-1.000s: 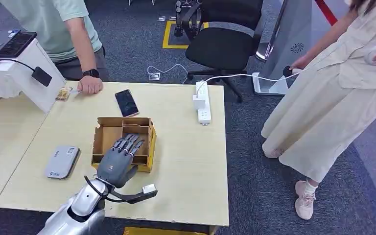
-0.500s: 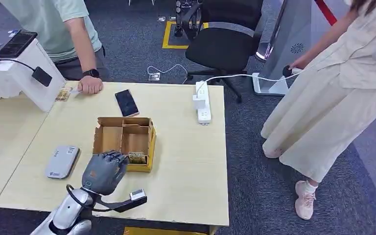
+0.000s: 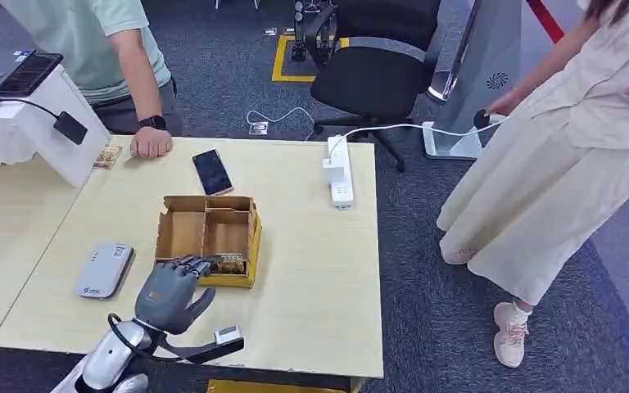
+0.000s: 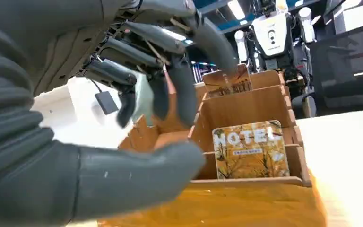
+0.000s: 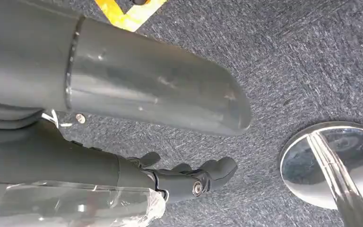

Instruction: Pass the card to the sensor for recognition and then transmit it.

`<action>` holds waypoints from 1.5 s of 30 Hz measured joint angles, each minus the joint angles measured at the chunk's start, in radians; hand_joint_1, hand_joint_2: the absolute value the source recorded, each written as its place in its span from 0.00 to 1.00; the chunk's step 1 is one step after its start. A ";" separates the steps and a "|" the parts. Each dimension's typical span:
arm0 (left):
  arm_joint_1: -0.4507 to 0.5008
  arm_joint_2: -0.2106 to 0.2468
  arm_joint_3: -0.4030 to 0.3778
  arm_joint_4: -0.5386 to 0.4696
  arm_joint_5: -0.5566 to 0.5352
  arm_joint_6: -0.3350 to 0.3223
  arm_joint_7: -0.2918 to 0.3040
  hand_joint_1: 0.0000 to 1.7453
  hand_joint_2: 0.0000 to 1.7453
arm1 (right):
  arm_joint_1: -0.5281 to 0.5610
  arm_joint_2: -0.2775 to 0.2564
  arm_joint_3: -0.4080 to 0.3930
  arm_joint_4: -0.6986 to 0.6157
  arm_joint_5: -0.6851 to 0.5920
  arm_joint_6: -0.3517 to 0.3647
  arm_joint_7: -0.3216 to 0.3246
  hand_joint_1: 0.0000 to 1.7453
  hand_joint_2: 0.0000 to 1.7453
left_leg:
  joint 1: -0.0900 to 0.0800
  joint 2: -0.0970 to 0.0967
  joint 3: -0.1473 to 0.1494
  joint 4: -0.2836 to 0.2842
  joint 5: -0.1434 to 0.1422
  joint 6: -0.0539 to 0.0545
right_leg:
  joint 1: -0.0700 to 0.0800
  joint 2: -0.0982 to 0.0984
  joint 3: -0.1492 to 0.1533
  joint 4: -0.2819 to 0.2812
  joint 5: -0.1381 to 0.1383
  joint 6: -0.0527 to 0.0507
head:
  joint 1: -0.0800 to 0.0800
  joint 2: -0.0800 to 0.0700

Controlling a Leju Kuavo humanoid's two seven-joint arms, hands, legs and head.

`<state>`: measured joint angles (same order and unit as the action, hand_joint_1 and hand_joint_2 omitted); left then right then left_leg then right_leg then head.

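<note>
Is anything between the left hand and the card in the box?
Only the box's low near wall. In the left wrist view the card leans upright just inside that wall, and the left hand is at the box's near edge, fingers spread above the compartments. Nothing else visible lies between them.

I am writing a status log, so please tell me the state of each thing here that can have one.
Left hand: open, fingers apart, holding nothing, at the box's near edge.
Right hand: hanging over the floor, open, holding nothing.
Box: open on top.
Card: upright in the box, not gripped.
Phone: flat on the table, screen dark.
</note>
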<state>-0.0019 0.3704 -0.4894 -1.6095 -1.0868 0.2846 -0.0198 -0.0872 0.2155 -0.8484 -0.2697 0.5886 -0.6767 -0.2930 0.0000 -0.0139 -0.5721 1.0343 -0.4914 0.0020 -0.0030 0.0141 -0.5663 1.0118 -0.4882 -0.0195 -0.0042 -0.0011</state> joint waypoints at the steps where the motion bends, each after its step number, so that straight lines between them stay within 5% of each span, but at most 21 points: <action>1: 0.000 0.002 0.001 -0.005 -0.005 0.002 0.000 0.00 1.00 | 0.000 0.000 0.000 0.000 0.002 0.000 0.000 0.00 0.00 | 0.000 0.000 0.000 0.000 0.000 0.000 | 0.000 0.000 0.000 0.000 0.000 0.000 | 0.000 0.000; 14: -0.027 -0.003 -0.001 -0.003 -0.049 0.007 -0.005 0.00 1.00 | -0.001 0.000 0.000 0.000 0.014 0.002 0.003 0.00 0.00 | 0.000 0.000 0.000 0.000 0.000 0.000 | 0.000 0.000 0.000 0.000 0.000 0.000 | 0.000 0.000; 45: -0.172 -0.131 -0.087 0.164 -0.063 0.024 -0.003 0.00 1.00 | -0.013 0.002 0.002 0.001 0.033 0.002 0.021 0.00 0.00 | 0.000 0.000 0.000 0.000 0.000 0.000 | 0.000 0.000 0.000 0.000 0.000 0.000 | 0.000 0.000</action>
<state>-0.1738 0.2396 -0.5764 -1.4458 -1.1501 0.3086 -0.0225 -0.1004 0.2171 -0.8465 -0.2686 0.6214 -0.6752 -0.2720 -0.0001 -0.0138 -0.5719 1.0345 -0.4914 0.0020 -0.0030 0.0144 -0.5665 1.0117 -0.4881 -0.0195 -0.0038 -0.0011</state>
